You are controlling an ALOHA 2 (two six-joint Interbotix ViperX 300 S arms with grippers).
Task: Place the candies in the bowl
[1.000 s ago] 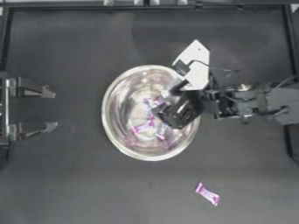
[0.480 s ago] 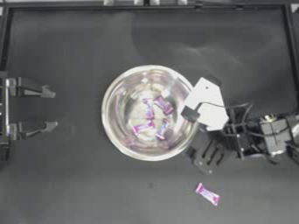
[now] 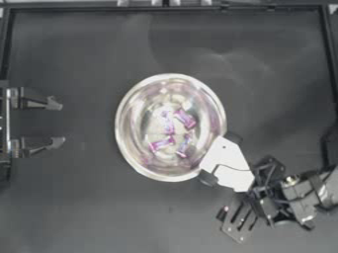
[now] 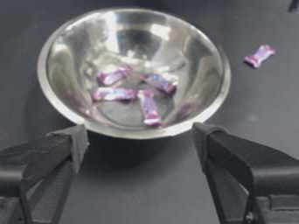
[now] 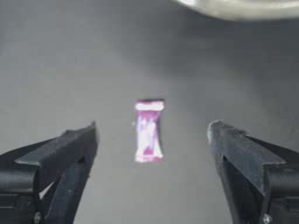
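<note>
The silver bowl (image 3: 135,106) sits mid-table with several purple-pink candies (image 3: 162,144) lying in its bottom. One more candy (image 5: 149,130) lies on the dark table in front of the bowl's right side. My right gripper (image 3: 237,221) hangs open over it, one jaw on each side and neither touching. The top view hides this candy under the gripper. The left wrist view shows it as a loose candy (image 4: 259,55) beyond the bowl (image 4: 187,57). My left gripper (image 3: 59,123) is parked open at the left edge.
The bowl's rim (image 5: 245,8) shows close beyond the right gripper. The right arm's white wrist part (image 3: 228,163) overlaps the bowl's lower right edge in the top view. Dark table lies all around.
My right gripper left the space over the bowl, swung toward the front right of the table and came down over the loose candy. The left arm stayed still.
</note>
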